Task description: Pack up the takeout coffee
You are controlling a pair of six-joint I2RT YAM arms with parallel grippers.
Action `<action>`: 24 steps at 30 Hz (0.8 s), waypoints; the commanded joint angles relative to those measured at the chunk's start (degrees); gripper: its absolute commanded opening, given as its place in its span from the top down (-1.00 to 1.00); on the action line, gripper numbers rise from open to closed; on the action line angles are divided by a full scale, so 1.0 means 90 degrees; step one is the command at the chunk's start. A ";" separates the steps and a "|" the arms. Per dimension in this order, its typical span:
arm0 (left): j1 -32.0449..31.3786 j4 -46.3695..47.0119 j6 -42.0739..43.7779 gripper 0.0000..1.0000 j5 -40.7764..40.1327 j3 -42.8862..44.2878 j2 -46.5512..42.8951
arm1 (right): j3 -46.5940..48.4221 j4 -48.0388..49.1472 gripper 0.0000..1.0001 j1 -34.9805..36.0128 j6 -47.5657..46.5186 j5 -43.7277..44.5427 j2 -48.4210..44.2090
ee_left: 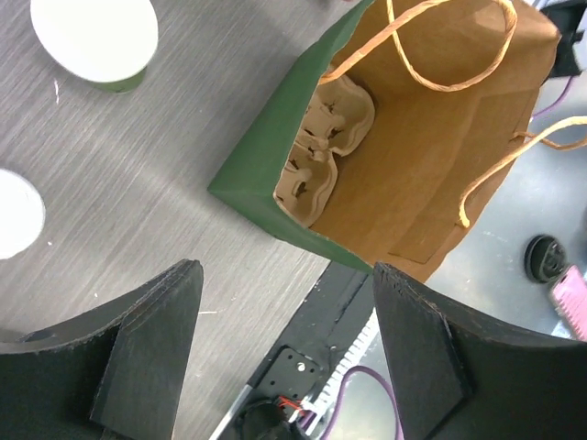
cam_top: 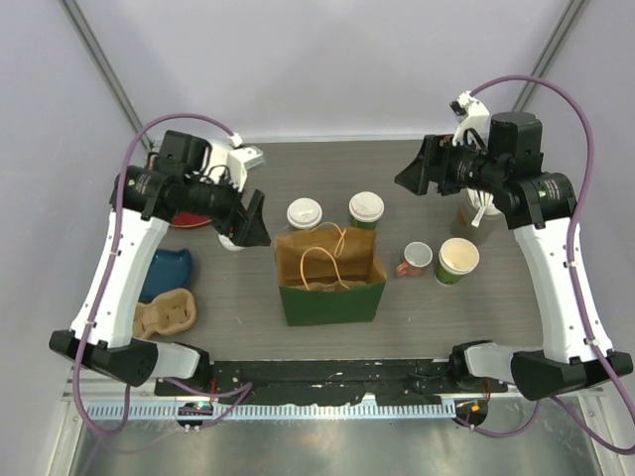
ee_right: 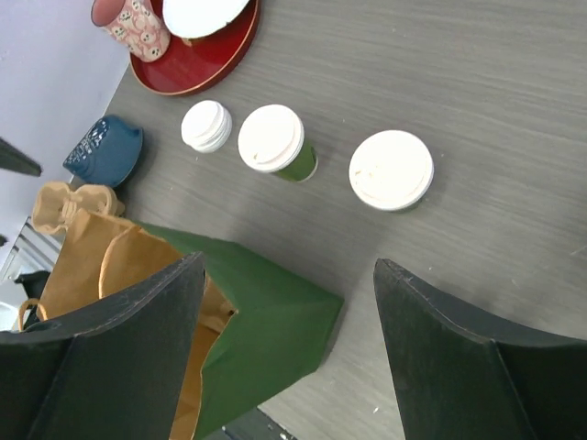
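Observation:
Two green takeout coffee cups with white lids (cam_top: 304,213) (cam_top: 365,208) stand upright just behind the open green paper bag (cam_top: 327,288). In the right wrist view they are the lidded cups (ee_right: 271,139) (ee_right: 392,170), with the bag (ee_right: 266,321) in front. The left wrist view looks into the bag (ee_left: 266,174), where a cardboard cup carrier (ee_left: 326,137) lies; two lidded cups stand to the left of it. My left gripper (cam_top: 248,223) hovers open, left of the cups and empty. My right gripper (cam_top: 412,174) hangs open, right of them and empty.
A lidless green cup (cam_top: 457,260) and a small pink-handled mug (cam_top: 416,259) stand right of the bag. A blue bowl (cam_top: 164,273) and a second cardboard carrier (cam_top: 164,315) sit at the left. A red plate (ee_right: 197,55) and a small white lidded cup (ee_right: 206,126) lie at the back left.

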 commanded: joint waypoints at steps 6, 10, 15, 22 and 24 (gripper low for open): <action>-0.1278 -0.0763 0.0852 -0.62 -0.1357 0.1612 0.1144 | 0.0023 -0.0644 -0.54 -0.0007 0.0075 -0.0586 -0.0135; -0.1463 -0.0548 0.0989 -0.61 -0.1475 0.1662 0.1486 | -0.0298 -0.0566 -0.50 0.0002 0.0484 -0.0673 -0.0212; -0.1883 -0.0567 0.1086 -0.57 -0.1543 0.1662 0.1809 | -0.0543 -0.0566 -0.50 0.0002 0.0398 -0.0859 -0.0262; -0.1893 -0.0343 0.1750 -0.42 -0.1494 0.1116 0.1809 | -0.0338 0.0047 -0.45 -0.0007 0.0417 -0.0713 0.0314; -0.1893 -0.0255 0.1965 -0.34 -0.1398 0.0707 0.1673 | -0.0299 0.0283 -0.44 -0.0007 0.0621 -0.0557 0.0480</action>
